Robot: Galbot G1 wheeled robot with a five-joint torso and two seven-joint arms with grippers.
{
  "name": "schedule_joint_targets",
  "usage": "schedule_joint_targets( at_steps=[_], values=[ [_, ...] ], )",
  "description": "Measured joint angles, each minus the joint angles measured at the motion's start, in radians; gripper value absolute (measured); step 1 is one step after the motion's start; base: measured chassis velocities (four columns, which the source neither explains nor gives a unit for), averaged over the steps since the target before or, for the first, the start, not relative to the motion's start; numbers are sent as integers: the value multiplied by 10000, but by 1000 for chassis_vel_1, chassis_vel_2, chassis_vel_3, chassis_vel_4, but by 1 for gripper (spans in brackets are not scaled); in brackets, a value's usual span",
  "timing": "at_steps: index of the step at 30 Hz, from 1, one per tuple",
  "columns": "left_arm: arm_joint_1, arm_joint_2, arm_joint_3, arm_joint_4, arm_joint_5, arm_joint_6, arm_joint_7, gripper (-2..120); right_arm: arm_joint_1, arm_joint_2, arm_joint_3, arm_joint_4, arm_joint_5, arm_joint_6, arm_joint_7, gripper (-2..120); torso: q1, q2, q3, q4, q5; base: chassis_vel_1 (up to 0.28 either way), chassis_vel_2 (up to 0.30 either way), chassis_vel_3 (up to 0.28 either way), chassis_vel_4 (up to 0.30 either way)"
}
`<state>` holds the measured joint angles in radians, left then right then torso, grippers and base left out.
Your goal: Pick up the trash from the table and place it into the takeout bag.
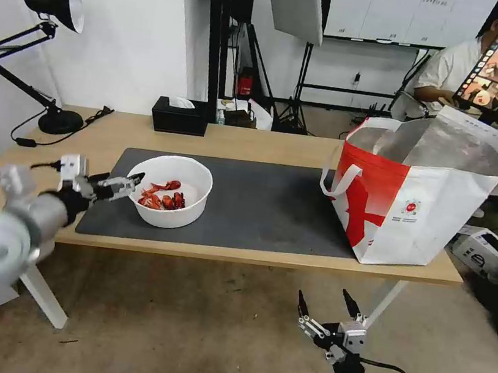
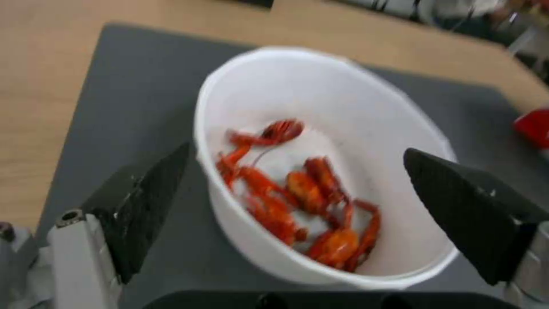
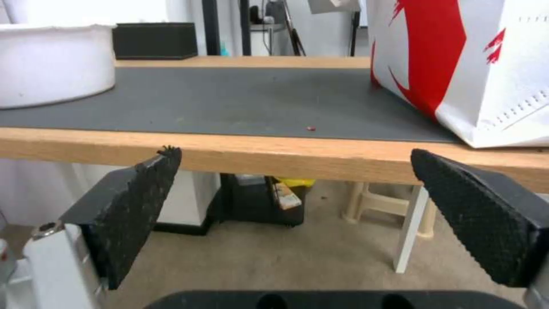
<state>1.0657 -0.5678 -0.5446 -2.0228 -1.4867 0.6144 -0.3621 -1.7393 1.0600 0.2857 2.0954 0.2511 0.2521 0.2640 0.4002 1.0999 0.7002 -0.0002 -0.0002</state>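
A white round bowl (image 1: 169,191) holding red crayfish shells (image 2: 297,193) sits on the left part of the dark grey mat (image 1: 259,203) on the light-wood table (image 1: 115,130). My left gripper (image 1: 121,183) hovers open at the bowl's left rim; in the left wrist view one fingertip (image 2: 150,193) is outside the bowl's wall and the other (image 2: 457,201) is over its inside. The white-and-red takeout bag (image 1: 421,192) stands open at the table's right end. Below the table's front edge, my right gripper (image 1: 329,306) hangs open and empty.
A black tissue box (image 1: 178,116) sits at the table's back edge and a black desk lamp (image 1: 44,59) at the back left. A white table leg (image 3: 409,227) shows below the front edge. Boxes lie on the floor at the right.
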Motion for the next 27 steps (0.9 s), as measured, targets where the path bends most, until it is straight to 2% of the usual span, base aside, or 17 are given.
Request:
schedule_joint_targets(
  at_steps=[1, 3, 5, 6, 15, 20, 27],
  values=[
    [0, 0, 0, 0, 0, 0, 0, 100, 0, 0, 0, 0, 0, 0, 0, 100, 0, 0, 0, 0, 0, 0, 0, 0, 0],
    [-488, 230, 208, 486, -525, 843, -355, 100, 0, 0, 0, 0, 0, 0, 0, 100, 0, 0, 0, 0, 0, 0, 0, 0, 0],
    [-488, 230, 208, 486, -525, 843, -355, 100, 0, 0, 0, 0, 0, 0, 0, 100, 0, 0, 0, 0, 0, 0, 0, 0, 0],
    [-558, 437, 207, 791, -845, 1134, -618, 100, 0, 0, 0, 0, 0, 0, 0, 100, -1, 0, 0, 4, 0, 0, 0, 0, 0],
    [-1668, 439, 921, 1873, -1894, 1317, -732, 100, 0, 0, 0, 1, 0, -1, 1, 100, -2, 0, -1, 2, 2, 0, 0, 0, 0],
    [-2398, 246, 1507, 2510, -1991, 1307, -706, 100, 0, -1, 0, 1, 0, -1, 1, 100, -1, 1, -1, 2, 0, 0, 0, 0, 0],
    [-2923, 12, 1973, 2822, -1986, 1273, -690, 100, 0, -1, 0, 1, 0, -2, 1, 100, -1, 1, -1, 2, 1, 0, 0, 0, 0]
  ],
)
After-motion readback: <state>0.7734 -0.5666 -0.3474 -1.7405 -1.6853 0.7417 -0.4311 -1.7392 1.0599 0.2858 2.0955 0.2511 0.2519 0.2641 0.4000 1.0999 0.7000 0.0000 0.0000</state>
